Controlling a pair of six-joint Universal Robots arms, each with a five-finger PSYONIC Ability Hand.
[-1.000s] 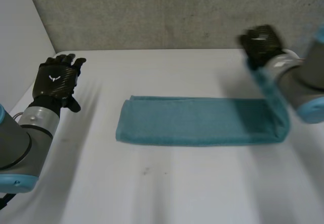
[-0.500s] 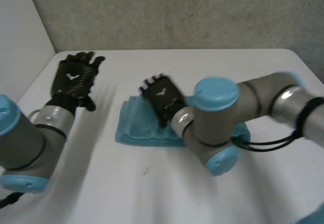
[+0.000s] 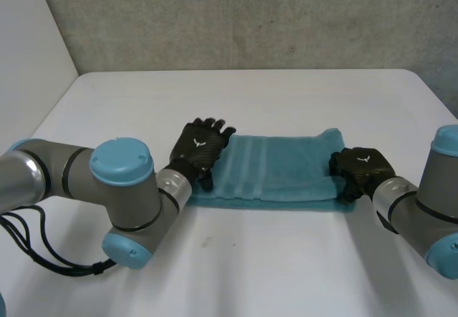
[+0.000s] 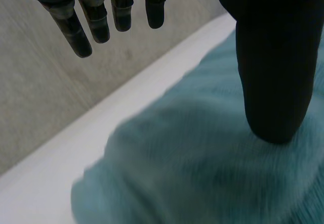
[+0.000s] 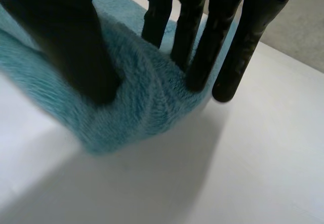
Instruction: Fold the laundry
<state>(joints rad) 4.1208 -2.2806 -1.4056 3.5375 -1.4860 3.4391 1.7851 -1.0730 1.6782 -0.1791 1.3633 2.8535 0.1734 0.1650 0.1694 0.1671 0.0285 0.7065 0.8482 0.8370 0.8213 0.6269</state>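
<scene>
Your right hand's fingers and thumb pinch a ridge of the teal towel at its end. Your left hand holds its fingers straight and raised, and only the thumb presses the opposite end. If you pull now, that light hold will likely slip and drag the folded layers askew.

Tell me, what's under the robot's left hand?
The teal towel has one end under the left hand, whose thumb rests on it. The table beneath that end is covered.
</scene>
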